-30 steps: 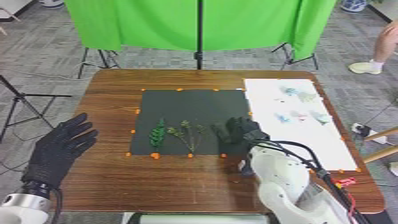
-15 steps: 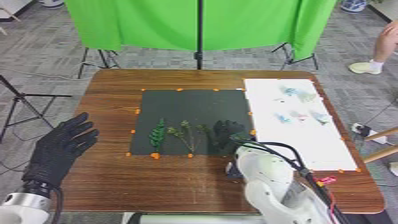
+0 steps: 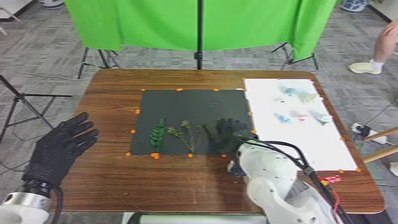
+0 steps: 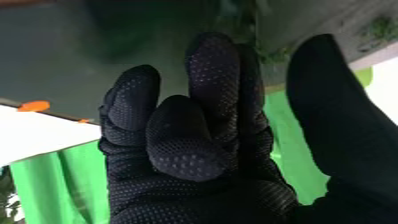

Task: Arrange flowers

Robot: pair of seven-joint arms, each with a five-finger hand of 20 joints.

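Left hand: open, fingers extended, beside the mat, holding nothing. Leafy sprig, left on the near half of the dark mat: likely light and flexible; grip the bare lower stem, clear of the leaves. Branched sprig, next to the right: likely light, with a thin stem that may bend or roll; pinch it below the fork. Dark sprig, beside the right hand: likely light and springy; take it low on the stem. Right hand: mostly closed, fingers curled, thumb apart; no grip on a stem can be made out. Pale flowers, on the white sheet at right: likely soft and easily crushed; hold by the stems.

Appearance: leafy sprig, dense green leaves along an upright axis; branched sprig, small olive tufts on fine forks; dark sprig, narrow and dark green; pale flowers, bluish, pinkish and whitish, in far and nearer groups
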